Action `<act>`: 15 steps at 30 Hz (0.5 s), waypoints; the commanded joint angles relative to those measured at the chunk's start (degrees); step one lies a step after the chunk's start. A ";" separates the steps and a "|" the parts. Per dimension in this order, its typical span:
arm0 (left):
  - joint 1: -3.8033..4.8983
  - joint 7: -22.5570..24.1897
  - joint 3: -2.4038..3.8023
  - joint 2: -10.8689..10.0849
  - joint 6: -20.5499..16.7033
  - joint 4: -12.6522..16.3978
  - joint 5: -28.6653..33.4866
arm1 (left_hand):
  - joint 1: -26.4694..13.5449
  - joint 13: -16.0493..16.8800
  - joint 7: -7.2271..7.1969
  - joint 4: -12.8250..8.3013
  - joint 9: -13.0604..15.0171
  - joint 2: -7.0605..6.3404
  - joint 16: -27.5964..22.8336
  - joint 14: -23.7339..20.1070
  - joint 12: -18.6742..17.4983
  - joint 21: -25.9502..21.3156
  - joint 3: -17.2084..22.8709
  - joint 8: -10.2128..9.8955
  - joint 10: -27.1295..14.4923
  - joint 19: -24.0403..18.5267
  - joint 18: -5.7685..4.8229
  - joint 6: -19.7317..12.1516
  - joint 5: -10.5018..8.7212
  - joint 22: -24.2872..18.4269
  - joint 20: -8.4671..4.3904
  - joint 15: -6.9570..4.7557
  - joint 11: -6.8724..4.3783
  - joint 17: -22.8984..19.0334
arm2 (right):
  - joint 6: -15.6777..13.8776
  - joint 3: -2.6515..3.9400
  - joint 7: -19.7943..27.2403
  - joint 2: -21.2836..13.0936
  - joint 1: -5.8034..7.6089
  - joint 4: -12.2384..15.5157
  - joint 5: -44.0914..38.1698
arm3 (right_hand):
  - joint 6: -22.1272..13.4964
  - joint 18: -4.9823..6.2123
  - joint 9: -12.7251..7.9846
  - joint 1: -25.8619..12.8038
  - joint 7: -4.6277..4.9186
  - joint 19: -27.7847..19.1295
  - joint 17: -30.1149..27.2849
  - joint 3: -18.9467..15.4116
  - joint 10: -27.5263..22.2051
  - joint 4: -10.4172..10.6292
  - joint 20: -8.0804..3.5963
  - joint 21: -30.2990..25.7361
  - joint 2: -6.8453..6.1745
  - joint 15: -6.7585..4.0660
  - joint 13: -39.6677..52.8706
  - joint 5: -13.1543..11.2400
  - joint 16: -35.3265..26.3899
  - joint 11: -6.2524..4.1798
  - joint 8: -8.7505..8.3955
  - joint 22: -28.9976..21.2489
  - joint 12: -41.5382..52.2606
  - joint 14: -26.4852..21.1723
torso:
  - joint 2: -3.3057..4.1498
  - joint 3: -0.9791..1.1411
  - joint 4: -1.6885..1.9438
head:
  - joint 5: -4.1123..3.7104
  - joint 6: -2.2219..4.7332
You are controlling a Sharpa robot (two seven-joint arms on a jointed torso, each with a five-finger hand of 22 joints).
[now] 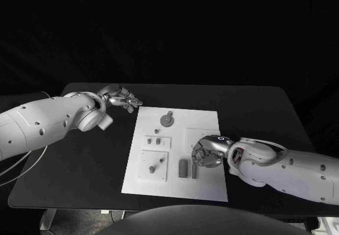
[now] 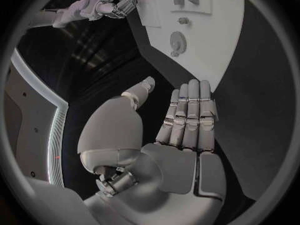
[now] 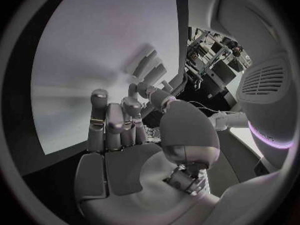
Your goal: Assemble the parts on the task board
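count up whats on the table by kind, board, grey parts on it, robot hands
task board: 1
grey parts: 9 that I can make out, such as the round part and the long bar
hands: 2, left hand and right hand
total: 12

White task board (image 1: pixel 201 122) flat mid-table — small grey parts (image 1: pixel 166 120) on it

Right hand (image 1: pixel 206 152) crowds the task board (image 1: pixel 201 120); its far half lies open.

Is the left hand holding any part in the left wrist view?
No. The left hand has its fingers straight and together over the black table, with nothing in them, short of the task board.
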 commanded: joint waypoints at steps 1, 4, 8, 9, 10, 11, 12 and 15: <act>0.06 0.24 0.03 0.10 0.24 0.10 -0.06 | 0.04 0.06 -0.10 0.18 -0.08 0.28 -0.21 0.31 -0.01 -0.30 -0.07 0.21 0.10 0.23 1.02 -0.22 0.02 0.08 0.00 0.18 0.13 0.09 | 2.43 -0.02 0.64 -0.05 -0.07 0.12 0.11 | -0.18 1.24 0.00 0.35 0.00 0.41 0.03 0.03 -0.02 0.27 0.02 -0.28 -0.43 -0.26 -0.05 0.18 -0.06 -0.15 -0.24 0.10 -0.16 -0.05 | 0.01 0.01 -0.01 | 0.04 -0.03; 0.06 0.22 0.03 0.13 0.26 0.08 -0.07 | 0.06 0.06 -0.10 0.18 -0.08 0.28 -0.22 0.31 -0.02 -0.31 -0.08 0.21 0.10 0.23 1.02 -0.22 0.02 0.09 0.00 0.18 0.14 0.10 | 3.82 -0.03 0.67 -0.14 -0.07 0.14 -0.03 | -0.09 1.24 0.04 0.58 -0.03 0.37 -0.01 0.06 -0.01 0.14 -0.01 -0.29 -0.41 -0.26 -0.03 0.16 -0.05 -0.18 -0.17 0.11 -0.13 -0.08 | 0.00 -0.01 -0.04 | 0.08 -0.04; 0.06 0.12 0.03 0.13 0.36 0.07 -0.09 | 0.07 0.06 -0.10 0.17 -0.08 0.27 -0.24 0.31 -0.03 -0.32 -0.09 0.21 0.09 0.23 1.02 -0.23 0.02 0.09 0.00 0.18 0.14 0.11 | 4.59 -0.03 0.96 -0.27 -0.07 0.22 -0.04 | 0.03 1.24 0.09 0.81 -0.06 0.30 0.00 0.03 0.00 -0.07 -0.03 -0.29 -0.44 -0.24 0.00 0.15 -0.04 -0.21 -0.07 0.14 -0.09 -0.10 | 0.00 0.00 -0.04 | 0.06 -0.18; 0.06 0.10 0.03 0.13 0.35 0.07 -0.09 | 0.07 0.05 -0.10 0.17 -0.08 0.27 -0.24 0.31 -0.03 -0.32 -0.09 0.21 0.08 0.23 1.02 -0.23 0.02 0.09 0.00 0.18 0.14 0.12 | 4.56 -0.03 0.96 -0.27 -0.07 0.28 -0.04 | 0.04 1.24 0.09 0.84 -0.07 0.29 -0.03 0.01 0.01 -0.10 -0.03 -0.29 -0.45 -0.24 0.01 0.14 -0.05 -0.21 -0.06 0.14 -0.08 -0.13 | 0.00 0.00 -0.04 | 0.06 -0.18; 0.06 0.10 0.03 0.14 0.34 0.07 -0.10 | 0.08 0.05 -0.10 0.16 -0.08 0.27 -0.25 0.31 -0.03 -0.32 -0.09 0.21 0.08 0.23 1.02 -0.23 0.02 0.10 0.00 0.18 0.14 0.12 | 4.63 -0.03 0.98 -0.27 -0.07 0.31 -0.04 | 0.05 1.24 0.10 0.85 -0.07 0.28 0.00 0.01 0.01 -0.12 -0.03 -0.29 -0.45 -0.24 0.01 0.14 -0.04 -0.21 -0.05 0.15 -0.08 -0.11 | 0.00 0.00 -0.03 | 0.08 -0.19; 0.06 0.11 0.03 0.14 0.32 0.06 -0.10 | 0.08 0.05 -0.10 0.16 -0.08 0.27 -0.25 0.31 -0.03 -0.33 -0.10 0.21 0.08 0.23 1.02 -0.23 0.02 0.10 0.00 0.18 0.14 0.13 | 4.69 -0.03 0.97 -0.27 -0.07 0.34 -0.04 | 0.06 1.24 0.11 0.89 -0.07 0.26 0.01 0.00 0.01 -0.16 -0.04 -0.30 -0.46 -0.23 0.01 0.14 -0.03 -0.22 -0.04 0.15 -0.08 -0.11 | 0.01 0.01 -0.03 | 0.08 -0.19; 0.06 0.11 0.03 0.15 0.35 0.06 -0.10 | 0.08 0.05 -0.10 0.16 -0.08 0.27 -0.25 0.31 -0.04 -0.33 -0.10 0.21 0.07 0.22 1.02 -0.23 0.02 0.10 0.00 0.18 0.15 0.13 | 4.74 -0.03 0.98 -0.26 -0.07 0.34 -0.04 | 0.07 1.24 0.11 0.91 -0.08 0.26 0.01 -0.01 0.01 -0.18 -0.04 -0.30 -0.46 -0.23 0.01 0.14 -0.03 -0.22 -0.03 0.16 -0.07 -0.12 | 0.01 0.01 -0.03 | 0.08 -0.22; 0.06 0.10 0.03 0.15 0.37 0.07 -0.10 | 0.10 0.05 -0.10 0.15 -0.08 0.27 -0.26 0.31 -0.04 -0.34 -0.10 0.21 0.06 0.23 1.02 -0.23 0.02 0.10 0.00 0.18 0.15 0.14 | 4.85 -0.03 1.06 -0.23 -0.07 0.36 -0.04 | 0.09 1.24 0.12 0.96 -0.08 0.24 0.05 -0.02 0.02 -0.24 -0.04 -0.29 -0.46 -0.22 0.02 0.14 -0.02 -0.22 -0.02 0.16 -0.06 -0.10 | 0.02 0.02 0.01 | 0.07 -0.30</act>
